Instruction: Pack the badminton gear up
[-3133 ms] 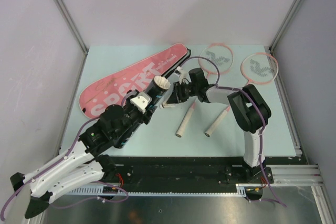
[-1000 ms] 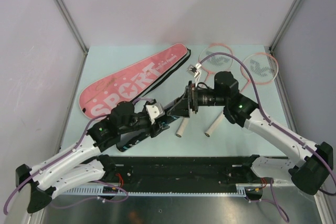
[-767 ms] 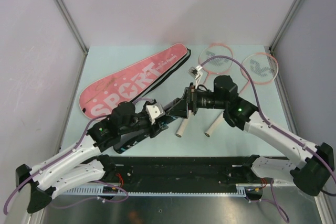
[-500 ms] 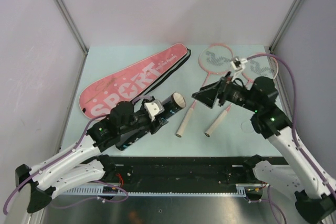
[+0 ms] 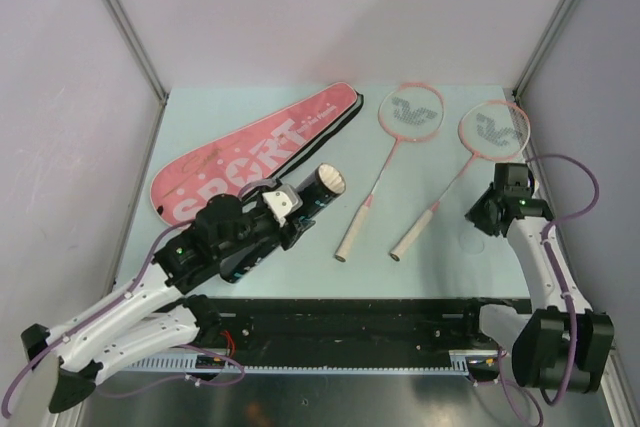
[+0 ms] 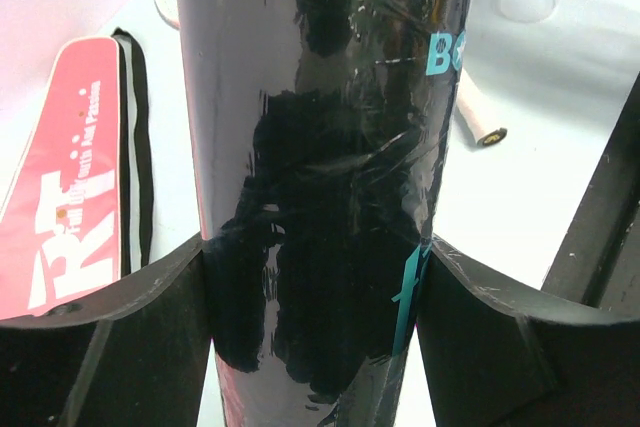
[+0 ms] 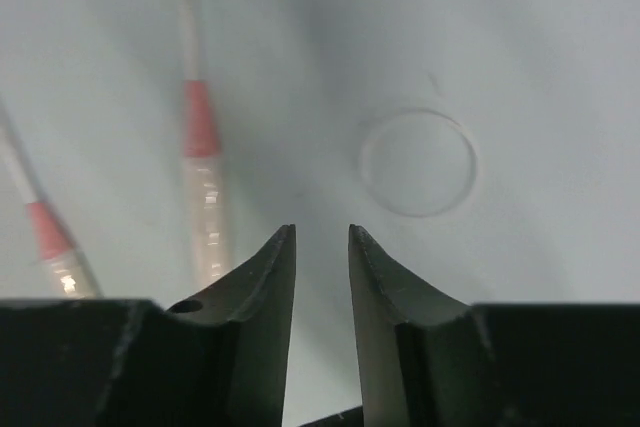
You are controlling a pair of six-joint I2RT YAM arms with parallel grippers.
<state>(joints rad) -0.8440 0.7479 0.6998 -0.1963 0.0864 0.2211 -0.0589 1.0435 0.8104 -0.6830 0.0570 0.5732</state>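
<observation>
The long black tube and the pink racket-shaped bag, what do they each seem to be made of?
The long black tube: glossy, probably plastic or film-wrapped card; sharp reflections and fine wrinkles in its skin show close up. The pink racket-shaped bag: looks like soft matte fabric or vinyl, lying flat with black edging and white printed lettering.

Right arm (image 5: 538, 247) withdrawn from tube (image 5: 314, 195), fingers (image 7: 268, 287) narrowing

A pale mint tabletop (image 5: 440, 272) is boxed in by plain white panels: a back wall (image 5: 340, 7) at 12 o'clock, a side wall (image 5: 60, 127) at 9 and another at 3. Aluminium posts (image 5: 125, 27) rise at 11 and 1 o'clock. A black rail (image 5: 350, 322) edges 6 o'clock. The light is soft and even. A faint ring mark (image 7: 418, 162) lies toward 4 o'clock.
</observation>
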